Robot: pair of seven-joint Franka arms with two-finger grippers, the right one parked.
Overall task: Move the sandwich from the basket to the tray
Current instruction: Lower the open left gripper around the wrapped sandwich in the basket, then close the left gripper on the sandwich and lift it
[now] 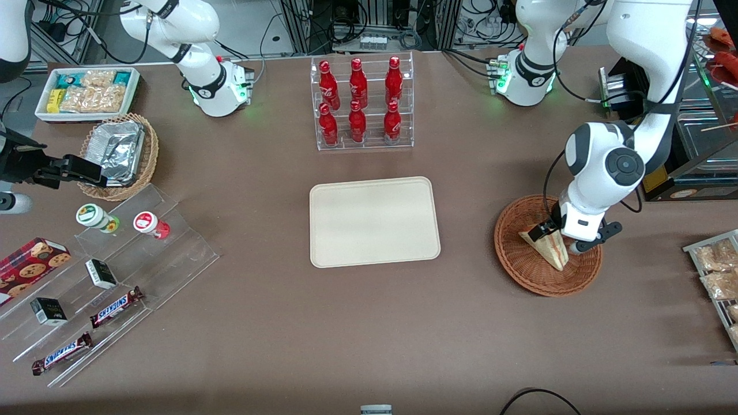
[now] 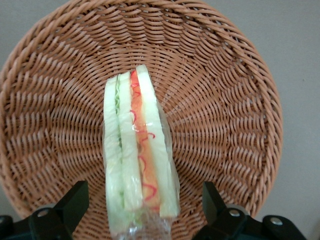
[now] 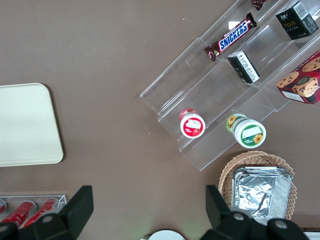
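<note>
The sandwich (image 2: 138, 150) lies in the basket (image 2: 225, 100) between the gripper's (image 2: 141, 202) spread fingers (image 2: 75, 200), untouched.

Looking straight down into basket (image 2: 225, 100): round, reddish-brown wicker, weave circling out from the middle to a thicker rim. Inside, on the basket floor, sandwich (image 2: 137, 150), edge up, in clear wrap. Pale bread slices side by side, green filling between one pair, red and orange between the other. Narrow tip toward the basket's middle, wide end between the black fingers (image 2: 75, 200). Gripper (image 2: 144, 202) spread wide above the wide end, one finger on each side, neither touching the bread. Outside the rim, plain grey-brown table (image 2: 300, 30).
</note>
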